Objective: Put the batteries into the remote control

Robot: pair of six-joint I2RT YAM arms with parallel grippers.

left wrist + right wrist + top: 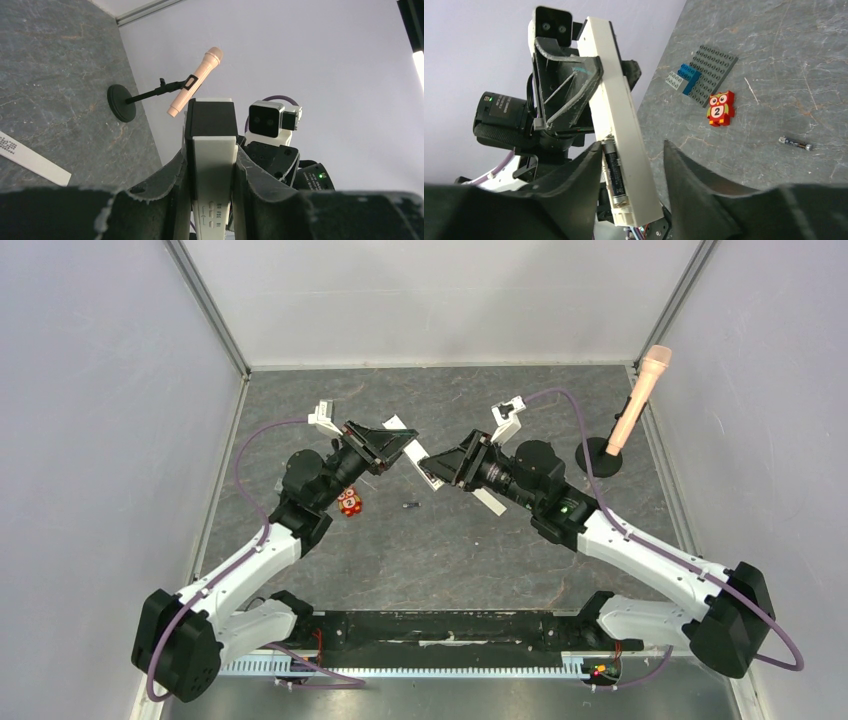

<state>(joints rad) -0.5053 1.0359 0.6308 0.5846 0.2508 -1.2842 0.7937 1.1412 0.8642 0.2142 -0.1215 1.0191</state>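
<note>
My left gripper [210, 160] is shut on the white remote control [214, 165] and holds it up off the table, between the two arms [403, 427]. In the right wrist view the remote control [611, 85] shows its open compartment with one dark battery [615, 172] lying in it. My right gripper [633, 145] straddles that end of the remote. Its left finger [584, 170] is against the battery side, and a gap separates the right finger [684, 170] from the remote. A second battery [795, 143] lies loose on the table [408, 506].
A red-orange owl toy [349, 502] sits by the left arm. A grey studded plate with blue bricks [711, 72] lies beyond it. A flat white strip [490, 502] lies under the right arm. A pink microphone on a black base [632, 405] stands at the back right.
</note>
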